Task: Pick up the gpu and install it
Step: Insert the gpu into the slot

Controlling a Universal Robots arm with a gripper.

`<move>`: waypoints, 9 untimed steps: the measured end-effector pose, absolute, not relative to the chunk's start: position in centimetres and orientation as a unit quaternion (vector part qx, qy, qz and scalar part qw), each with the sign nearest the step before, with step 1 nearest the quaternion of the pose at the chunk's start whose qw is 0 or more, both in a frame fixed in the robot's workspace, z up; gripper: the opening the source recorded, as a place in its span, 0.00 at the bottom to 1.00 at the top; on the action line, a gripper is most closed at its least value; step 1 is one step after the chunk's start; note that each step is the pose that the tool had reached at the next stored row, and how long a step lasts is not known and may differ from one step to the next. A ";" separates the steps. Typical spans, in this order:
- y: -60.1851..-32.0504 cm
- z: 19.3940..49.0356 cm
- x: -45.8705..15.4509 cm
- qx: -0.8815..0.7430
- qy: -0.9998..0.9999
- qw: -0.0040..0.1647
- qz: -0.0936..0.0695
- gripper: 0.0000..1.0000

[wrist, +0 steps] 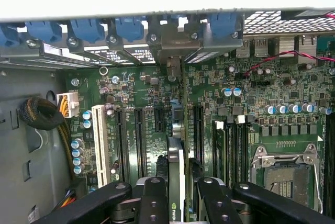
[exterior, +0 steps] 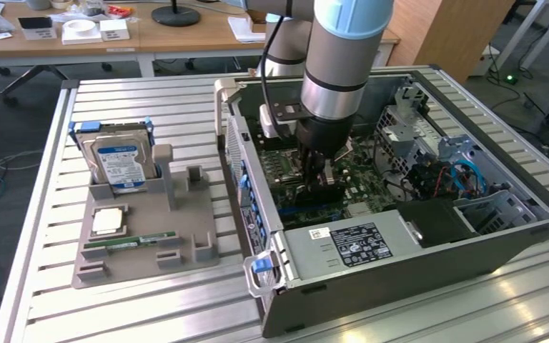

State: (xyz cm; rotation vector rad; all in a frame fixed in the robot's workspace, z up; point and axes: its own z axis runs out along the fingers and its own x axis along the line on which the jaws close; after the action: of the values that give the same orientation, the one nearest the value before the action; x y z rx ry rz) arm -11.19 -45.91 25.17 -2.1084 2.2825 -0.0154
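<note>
Green-edged gpu point(wrist: 177, 182) clamped edge-on in gripper point(wrist: 178, 195), held upright over the motherboard point(wrist: 251, 109) slots inside the open case point(exterior: 503, 236) so as to line up with a slot. Hard drive point(exterior: 120, 163) parked at nine o'clock on the desk point(exterior: 141, 307).

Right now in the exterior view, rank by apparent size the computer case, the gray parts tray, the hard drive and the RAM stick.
1. computer case
2. gray parts tray
3. hard drive
4. RAM stick
The gaps are wide, so nearness to the camera changes nothing.
</note>
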 end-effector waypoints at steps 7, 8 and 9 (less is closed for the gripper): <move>-45.9 25.2 -11.2 -0.678 0.735 0.017 -0.005 0.26; -45.9 25.1 -11.2 -0.678 0.735 0.018 -0.005 0.27; -45.9 25.1 -11.2 -0.678 0.735 0.018 -0.005 0.33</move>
State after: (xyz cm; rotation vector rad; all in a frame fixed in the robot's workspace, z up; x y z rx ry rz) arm -11.21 -45.90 25.13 -2.1074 2.2824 -0.0151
